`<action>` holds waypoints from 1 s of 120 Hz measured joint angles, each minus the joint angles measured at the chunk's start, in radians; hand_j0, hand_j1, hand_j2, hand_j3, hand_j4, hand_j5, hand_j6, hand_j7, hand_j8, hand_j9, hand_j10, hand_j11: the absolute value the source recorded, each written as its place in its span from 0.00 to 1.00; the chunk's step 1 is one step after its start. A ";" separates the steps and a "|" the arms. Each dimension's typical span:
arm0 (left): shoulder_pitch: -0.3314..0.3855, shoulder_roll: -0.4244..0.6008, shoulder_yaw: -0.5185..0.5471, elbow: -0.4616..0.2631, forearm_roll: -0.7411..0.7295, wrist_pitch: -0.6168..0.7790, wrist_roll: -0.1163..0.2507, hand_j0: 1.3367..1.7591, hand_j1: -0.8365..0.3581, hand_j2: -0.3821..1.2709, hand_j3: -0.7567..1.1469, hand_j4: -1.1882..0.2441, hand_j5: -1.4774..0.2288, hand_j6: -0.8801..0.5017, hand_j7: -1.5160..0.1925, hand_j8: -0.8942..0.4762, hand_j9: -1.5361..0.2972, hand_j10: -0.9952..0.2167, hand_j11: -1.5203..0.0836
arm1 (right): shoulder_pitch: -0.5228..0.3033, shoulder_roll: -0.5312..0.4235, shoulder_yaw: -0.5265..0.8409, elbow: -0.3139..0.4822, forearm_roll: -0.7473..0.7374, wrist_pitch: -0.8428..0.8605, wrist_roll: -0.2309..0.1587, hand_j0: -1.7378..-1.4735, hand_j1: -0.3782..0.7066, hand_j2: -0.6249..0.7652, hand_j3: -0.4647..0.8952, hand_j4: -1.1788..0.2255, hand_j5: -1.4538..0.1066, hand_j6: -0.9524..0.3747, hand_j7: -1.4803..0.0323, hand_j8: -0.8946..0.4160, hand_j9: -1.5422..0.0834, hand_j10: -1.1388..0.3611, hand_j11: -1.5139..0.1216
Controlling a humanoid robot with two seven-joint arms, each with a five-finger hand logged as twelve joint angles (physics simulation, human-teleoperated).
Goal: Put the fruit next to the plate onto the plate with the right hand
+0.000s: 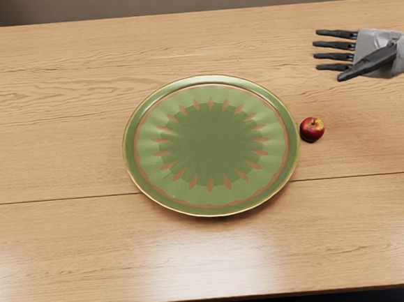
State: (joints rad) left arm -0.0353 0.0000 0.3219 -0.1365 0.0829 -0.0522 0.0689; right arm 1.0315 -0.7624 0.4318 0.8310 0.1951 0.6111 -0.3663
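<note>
Sitting just off the plate's right rim is a small red apple [312,129], round and glossy, with a yellowish patch and a short stem at its top. It is so close to the rim that I cannot tell whether the two touch. The plate [211,144] is broad, round and shallow. It is green with a thin gold edge and a ring of orange petal shapes around a darker centre, and nothing lies on it.

Both rest on the desk [90,244], made of pale wooden planks with long seams running left to right and a soft sheen along the near side. Its far and near edges show, but its left and right ends are cut off.

Farther back and to the right, well apart from the apple, the right hand [373,52] hovers above the desk. Its dark fingers [333,44] are stretched straight and spread, pointing left, with the thumb slanting below them, and it holds nothing. The grey arm is cut off at the right edge just past the wrist. Bare wood lies between hand and apple.
</note>
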 joint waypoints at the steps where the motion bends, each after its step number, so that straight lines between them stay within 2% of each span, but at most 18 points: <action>1: 0.000 0.000 0.000 0.000 0.000 0.000 0.000 0.76 0.75 0.26 0.40 0.66 0.68 0.46 0.70 0.47 0.66 0.62 0.75 | -0.001 -0.001 0.000 0.000 0.000 0.000 0.000 0.30 0.06 0.45 0.34 0.82 0.91 0.70 0.95 0.66 0.92 0.74 0.90; 20: 0.000 0.000 0.000 0.000 0.000 0.000 0.000 0.76 0.75 0.26 0.40 0.66 0.68 0.46 0.70 0.47 0.66 0.62 0.75 | -0.003 -0.011 0.003 0.031 -0.022 0.000 0.004 0.30 0.06 0.45 0.34 0.82 0.91 0.70 0.95 0.66 0.92 0.74 0.90; 41: 0.000 0.000 0.000 0.000 0.000 0.000 0.000 0.76 0.75 0.26 0.40 0.66 0.68 0.46 0.70 0.47 0.66 0.62 0.75 | 0.000 -0.009 0.133 0.060 -0.385 0.000 0.011 0.30 0.06 0.45 0.34 0.82 0.90 0.69 0.95 0.66 0.92 0.74 0.90; 47: 0.000 0.000 0.000 0.000 0.000 0.000 0.000 0.76 0.75 0.26 0.40 0.66 0.68 0.46 0.70 0.47 0.66 0.62 0.75 | -0.001 -0.013 0.152 0.103 -0.489 0.000 0.021 0.30 0.06 0.45 0.34 0.82 0.90 0.69 0.95 0.66 0.92 0.74 0.90; 60: 0.000 0.000 0.000 0.000 0.000 0.000 0.000 0.76 0.75 0.26 0.40 0.66 0.68 0.46 0.70 0.47 0.66 0.62 0.75 | -0.013 -0.047 0.166 0.246 -0.706 0.000 0.082 0.30 0.07 0.44 0.34 0.81 0.90 0.69 0.95 0.66 0.92 0.74 0.90; 72: 0.000 0.000 0.000 0.000 0.000 0.000 0.000 0.76 0.75 0.26 0.40 0.66 0.68 0.46 0.70 0.47 0.66 0.62 0.75 | -0.050 -0.079 0.168 0.372 -0.845 -0.013 0.106 0.30 0.07 0.44 0.34 0.81 0.90 0.69 0.95 0.65 0.92 0.73 0.90; 90: 0.000 0.000 0.000 0.000 0.000 0.000 0.000 0.76 0.75 0.26 0.40 0.66 0.68 0.46 0.70 0.47 0.66 0.62 0.75 | -0.126 -0.093 0.166 0.473 -0.958 -0.207 0.119 0.30 0.07 0.44 0.34 0.81 0.90 0.69 0.94 0.65 0.92 0.73 0.89; 105: 0.000 0.000 0.000 0.000 0.000 0.000 0.000 0.76 0.75 0.26 0.40 0.66 0.68 0.46 0.70 0.47 0.66 0.62 0.75 | -0.189 -0.072 0.158 0.511 -1.018 -0.399 0.127 0.30 0.07 0.44 0.34 0.81 0.90 0.68 0.94 0.65 0.92 0.73 0.89; 120: 0.000 0.000 0.000 0.000 0.000 0.000 0.000 0.76 0.75 0.26 0.40 0.66 0.68 0.46 0.70 0.47 0.66 0.62 0.75 | -0.216 -0.046 0.115 0.528 -1.049 -0.534 0.130 0.30 0.08 0.44 0.34 0.80 0.89 0.68 0.94 0.64 0.91 0.72 0.89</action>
State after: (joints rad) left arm -0.0353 0.0000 0.3219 -0.1365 0.0829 -0.0522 0.0689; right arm 0.8151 -0.8081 0.5464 1.3589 -0.8539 0.0770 -0.2368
